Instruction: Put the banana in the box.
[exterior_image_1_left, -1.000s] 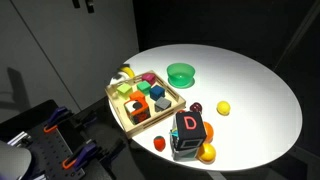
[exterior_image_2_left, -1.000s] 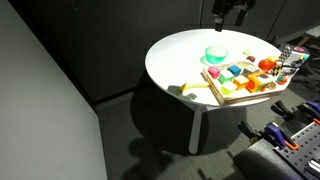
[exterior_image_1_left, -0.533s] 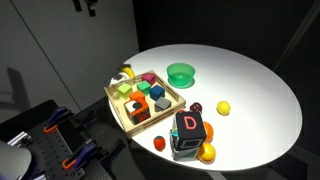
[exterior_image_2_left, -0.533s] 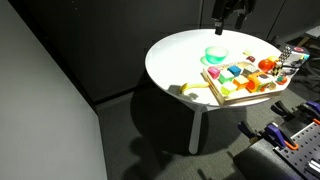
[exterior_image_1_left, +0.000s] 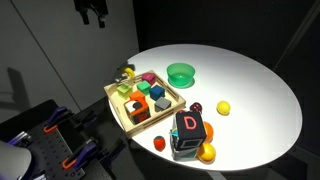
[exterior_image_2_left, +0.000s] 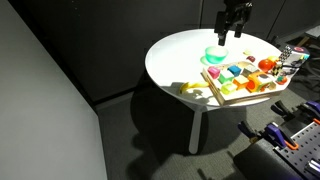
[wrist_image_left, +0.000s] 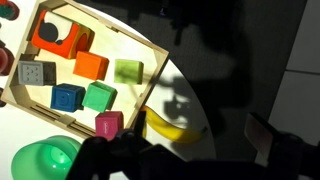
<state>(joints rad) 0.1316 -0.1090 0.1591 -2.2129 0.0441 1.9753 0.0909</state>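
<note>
The yellow banana (exterior_image_1_left: 125, 72) lies on the round white table, against the outer side of the wooden box (exterior_image_1_left: 143, 101). It also shows in an exterior view (exterior_image_2_left: 190, 89) and in the wrist view (wrist_image_left: 170, 127). The box (exterior_image_2_left: 240, 84) (wrist_image_left: 130, 50) holds several coloured blocks. My gripper (exterior_image_1_left: 93, 10) (exterior_image_2_left: 228, 22) hangs high above the table, well apart from the banana. In the wrist view its jaws (wrist_image_left: 185, 152) are dark, spread wide and hold nothing.
A green bowl (exterior_image_1_left: 181, 73) (exterior_image_2_left: 217, 54) (wrist_image_left: 40, 160) stands behind the box. A dark cube marked D (exterior_image_1_left: 188, 130), a yellow fruit (exterior_image_1_left: 223, 108), an orange fruit (exterior_image_1_left: 208, 128) and a red one (exterior_image_1_left: 159, 144) lie near the front. The table edge (wrist_image_left: 185, 90) runs close to the banana.
My gripper has come lower and further into view in both exterior views. The objects on the table have not moved.
</note>
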